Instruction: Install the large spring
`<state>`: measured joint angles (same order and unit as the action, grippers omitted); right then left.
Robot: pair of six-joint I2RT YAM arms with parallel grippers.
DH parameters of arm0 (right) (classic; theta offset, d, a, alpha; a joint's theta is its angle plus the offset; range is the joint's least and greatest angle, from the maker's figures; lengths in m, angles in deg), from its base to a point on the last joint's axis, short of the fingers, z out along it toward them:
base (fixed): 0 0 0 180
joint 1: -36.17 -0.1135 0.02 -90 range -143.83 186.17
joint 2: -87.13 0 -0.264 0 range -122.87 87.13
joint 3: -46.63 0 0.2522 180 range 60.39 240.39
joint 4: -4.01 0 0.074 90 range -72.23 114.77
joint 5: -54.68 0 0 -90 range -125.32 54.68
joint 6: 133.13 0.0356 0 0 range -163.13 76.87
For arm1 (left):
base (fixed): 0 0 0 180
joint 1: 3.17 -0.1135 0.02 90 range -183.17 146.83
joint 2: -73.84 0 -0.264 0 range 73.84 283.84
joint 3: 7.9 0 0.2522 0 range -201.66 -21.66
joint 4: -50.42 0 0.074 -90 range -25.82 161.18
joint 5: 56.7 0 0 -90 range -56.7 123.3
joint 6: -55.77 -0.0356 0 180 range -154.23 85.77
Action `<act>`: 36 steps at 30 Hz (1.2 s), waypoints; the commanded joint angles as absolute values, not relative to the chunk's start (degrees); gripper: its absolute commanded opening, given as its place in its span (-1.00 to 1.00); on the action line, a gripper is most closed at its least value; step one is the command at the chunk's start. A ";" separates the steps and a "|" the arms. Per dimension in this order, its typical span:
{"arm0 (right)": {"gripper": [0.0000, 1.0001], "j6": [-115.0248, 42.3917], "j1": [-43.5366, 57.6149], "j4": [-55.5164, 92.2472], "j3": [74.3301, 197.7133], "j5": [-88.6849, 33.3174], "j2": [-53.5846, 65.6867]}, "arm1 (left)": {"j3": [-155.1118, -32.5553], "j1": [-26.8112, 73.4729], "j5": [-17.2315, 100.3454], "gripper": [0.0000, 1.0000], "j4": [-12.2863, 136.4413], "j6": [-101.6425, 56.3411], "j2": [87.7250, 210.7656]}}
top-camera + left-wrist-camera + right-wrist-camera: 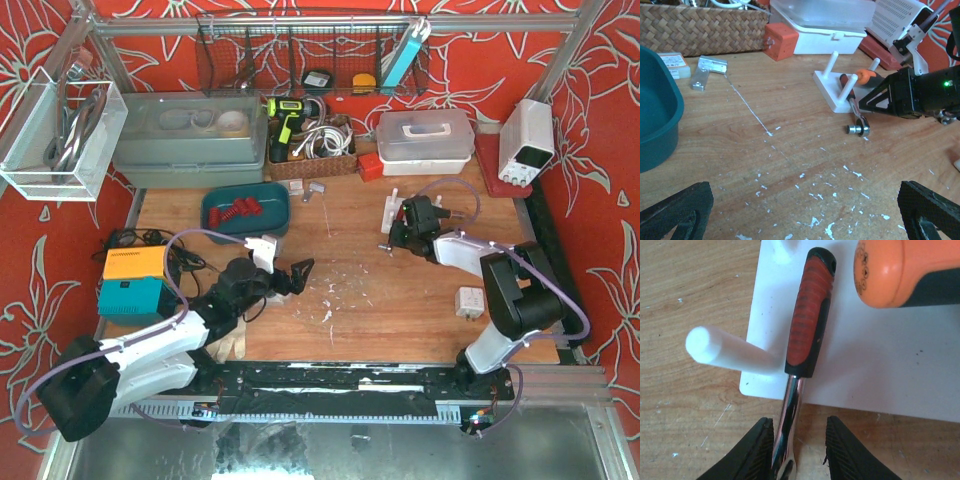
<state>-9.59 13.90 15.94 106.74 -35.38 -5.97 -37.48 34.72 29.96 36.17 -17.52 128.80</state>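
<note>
In the right wrist view, the chrome shaft of the red-and-black-handled ratchet wrench [807, 320] is cut off by the bottom edge, so its head is not seen there. The orange rounded tool handle [890, 272] is cropped at the right edge. From above, the small red parts [240, 209] in the teal plastic tray [272, 212] are too small to be identified.

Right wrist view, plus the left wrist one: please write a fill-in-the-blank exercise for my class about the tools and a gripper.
1. The ratchet has a grip that is black and ____.
2. That grip rests on a peg board coloured ____.
3. The tool beside it has a handle end coloured ____.
4. The left gripper holds nothing; it is ____.

Missing words: red; white; orange; open.
</note>
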 commanded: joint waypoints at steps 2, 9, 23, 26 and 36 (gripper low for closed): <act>-0.34 -8.85 13.14 15.15 109.41 -37.17 -8.58 | -36.96 34.98 28.05 1.00 34.12 -18.22 127.63; -0.40 -9.00 13.05 16.04 110.93 -38.19 -11.86 | -37.11 34.98 28.36 1.00 33.81 -18.06 128.34; -0.59 -7.80 12.61 23.49 114.88 -43.07 -15.71 | -37.18 34.98 27.76 1.00 33.51 -18.25 128.64; -0.62 -7.64 12.61 24.46 115.11 -43.47 -14.80 | -37.22 34.98 27.76 1.00 33.42 -18.35 128.69; -0.49 -5.65 12.26 25.24 115.83 -43.61 -14.39 | -37.20 34.99 27.52 0.99 33.57 -18.49 128.46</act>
